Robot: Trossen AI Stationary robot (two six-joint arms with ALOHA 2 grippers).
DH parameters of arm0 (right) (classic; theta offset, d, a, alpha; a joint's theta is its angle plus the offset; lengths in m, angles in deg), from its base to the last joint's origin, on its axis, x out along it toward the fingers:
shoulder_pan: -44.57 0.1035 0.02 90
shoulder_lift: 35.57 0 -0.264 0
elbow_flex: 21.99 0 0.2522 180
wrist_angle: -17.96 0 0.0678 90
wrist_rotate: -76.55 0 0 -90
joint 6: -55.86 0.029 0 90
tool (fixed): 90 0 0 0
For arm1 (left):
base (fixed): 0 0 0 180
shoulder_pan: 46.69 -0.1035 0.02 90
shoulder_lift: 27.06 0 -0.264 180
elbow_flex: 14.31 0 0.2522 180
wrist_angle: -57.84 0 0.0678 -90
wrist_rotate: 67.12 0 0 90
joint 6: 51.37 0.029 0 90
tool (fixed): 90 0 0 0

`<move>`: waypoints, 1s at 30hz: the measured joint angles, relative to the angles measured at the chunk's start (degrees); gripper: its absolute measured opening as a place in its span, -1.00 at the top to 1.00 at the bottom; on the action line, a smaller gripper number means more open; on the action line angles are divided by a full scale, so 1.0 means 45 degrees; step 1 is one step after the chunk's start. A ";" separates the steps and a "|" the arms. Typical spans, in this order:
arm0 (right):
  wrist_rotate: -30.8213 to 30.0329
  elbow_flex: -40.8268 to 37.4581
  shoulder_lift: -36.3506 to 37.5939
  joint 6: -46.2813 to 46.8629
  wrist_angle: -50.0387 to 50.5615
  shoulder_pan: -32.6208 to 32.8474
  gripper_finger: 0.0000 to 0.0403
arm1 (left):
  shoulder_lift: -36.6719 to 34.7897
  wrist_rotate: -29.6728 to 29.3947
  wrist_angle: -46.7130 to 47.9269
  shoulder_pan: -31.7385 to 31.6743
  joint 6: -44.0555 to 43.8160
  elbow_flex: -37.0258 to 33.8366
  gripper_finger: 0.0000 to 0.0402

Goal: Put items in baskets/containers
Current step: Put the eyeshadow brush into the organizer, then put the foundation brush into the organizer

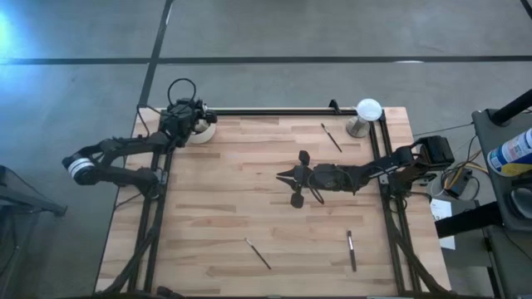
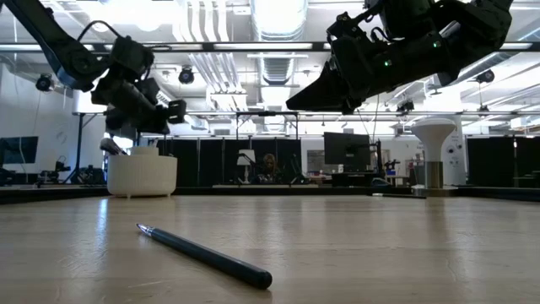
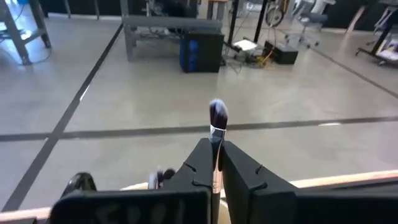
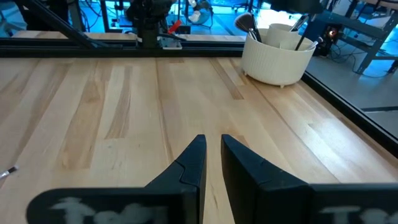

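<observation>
The cream cup (image 1: 203,133) stands at the table's far left corner with several brushes in it, one with a fluffy head (image 4: 247,23). My left gripper (image 3: 214,148) hovers over the cup (image 2: 142,173), shut on a makeup brush with a dark bristle head (image 3: 218,113). My right gripper (image 4: 213,143) hangs above the middle of the table (image 1: 284,176), its fingers a narrow gap apart with nothing between them. Three loose brushes lie flat on the wood: one far right (image 1: 332,137), two near the front (image 1: 258,253) (image 1: 352,251). My left gripper pinches the brush between its two fingers, on the metal ferrule just below the bristles. The bristle head stands out past the fingertips, clear of everything. The handle shows as a thin strip between the fingers. The brush is lifted off the table.
A white dome on a metal stand (image 1: 366,112) sits at the far right corner. A black rail (image 1: 274,110) runs along the far edge. Bare wood lies between the cup and my right gripper. In the low view a dark brush (image 2: 207,253) lies close to the camera.
</observation>
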 joint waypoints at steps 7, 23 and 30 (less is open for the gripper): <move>0.0000 0.0000 0.0000 -0.0039 0.0002 0.0000 0.79 | 0.0256 0.0013 0.0848 0.0004 -0.0219 0.0341 0.70; -0.0005 0.0000 0.0381 0.0324 0.1598 0.0020 0.79 | -0.3192 0.2694 0.3339 0.0938 0.0447 0.0350 0.69; -0.2929 0.0005 0.2033 0.2896 0.6909 0.1106 0.82 | -0.3188 0.3145 -0.0373 0.3836 0.0703 -0.1919 0.95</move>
